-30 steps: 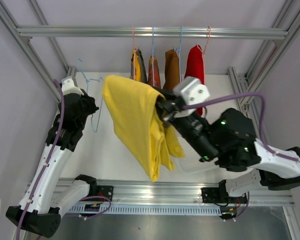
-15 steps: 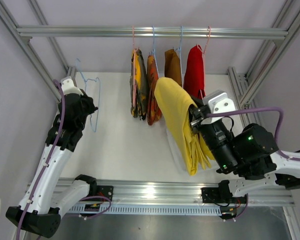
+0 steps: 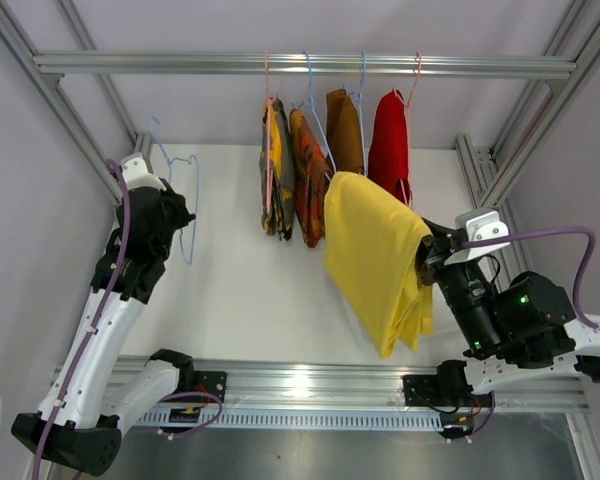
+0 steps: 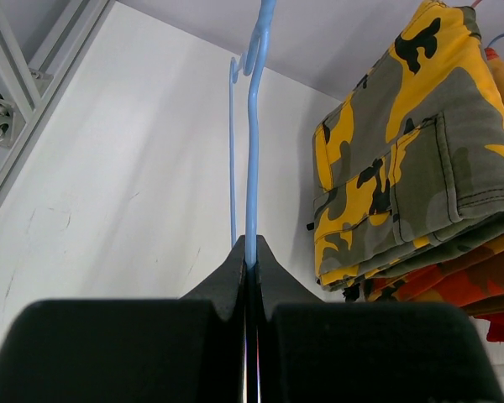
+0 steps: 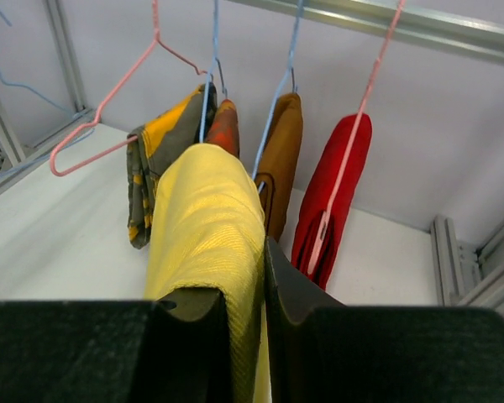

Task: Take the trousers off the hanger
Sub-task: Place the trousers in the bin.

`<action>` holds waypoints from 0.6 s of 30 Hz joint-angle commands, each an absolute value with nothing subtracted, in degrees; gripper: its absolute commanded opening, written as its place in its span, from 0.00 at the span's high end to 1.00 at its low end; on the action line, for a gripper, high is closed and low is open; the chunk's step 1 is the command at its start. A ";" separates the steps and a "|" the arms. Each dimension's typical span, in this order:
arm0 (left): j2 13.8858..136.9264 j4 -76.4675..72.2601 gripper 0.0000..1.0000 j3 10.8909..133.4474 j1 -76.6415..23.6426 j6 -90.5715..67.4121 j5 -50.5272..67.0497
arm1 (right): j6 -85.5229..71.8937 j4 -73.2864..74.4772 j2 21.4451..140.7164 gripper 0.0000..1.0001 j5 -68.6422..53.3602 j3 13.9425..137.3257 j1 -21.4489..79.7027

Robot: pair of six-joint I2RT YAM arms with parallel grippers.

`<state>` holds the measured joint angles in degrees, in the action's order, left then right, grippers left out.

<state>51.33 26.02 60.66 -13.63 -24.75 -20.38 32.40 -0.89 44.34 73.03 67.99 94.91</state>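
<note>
Hanging below the rail (image 3: 300, 65), yellow trousers (image 3: 375, 250) are pinched in the closed right gripper (image 5: 250, 294), the blue hanger (image 4: 253, 126) clamped in the shut left gripper (image 4: 250, 252); cloth should be lowered away from the rail, clear of hung pairs (image 3: 345, 135).

Bright, even light falls from above in all three views. On the white tabletop (image 3: 240, 300) the shadows are faint and soft-edged. A small glare spot sits on the aluminium rail (image 3: 300, 379) at the near edge. The overhead view is sharp, its frame bars splaying towards the corners. In the left wrist view the left gripper (image 4: 249, 256) is a dark, blurred mass, while the blue hanger (image 4: 252, 151) is crisp. The right gripper (image 5: 245, 277) is likewise black and soft. The yellow trousers (image 5: 206, 218) are brightly lit, their weave visible.
</note>
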 commanded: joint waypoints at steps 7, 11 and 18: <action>50.62 24.52 1.00 61.26 -13.97 -23.29 -21.71 | 10.40 15.89 34.46 1.00 79.98 62.58 90.09; 50.89 24.78 1.00 61.26 -14.33 -23.12 -22.24 | 1.01 28.25 31.12 1.00 84.72 61.08 89.30; 50.98 24.87 1.00 61.35 -14.59 -23.03 -22.41 | -16.51 44.99 29.27 1.00 91.05 62.31 89.30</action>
<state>51.33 26.09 60.66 -14.13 -24.29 -20.88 -5.21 36.14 29.85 81.62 60.73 89.62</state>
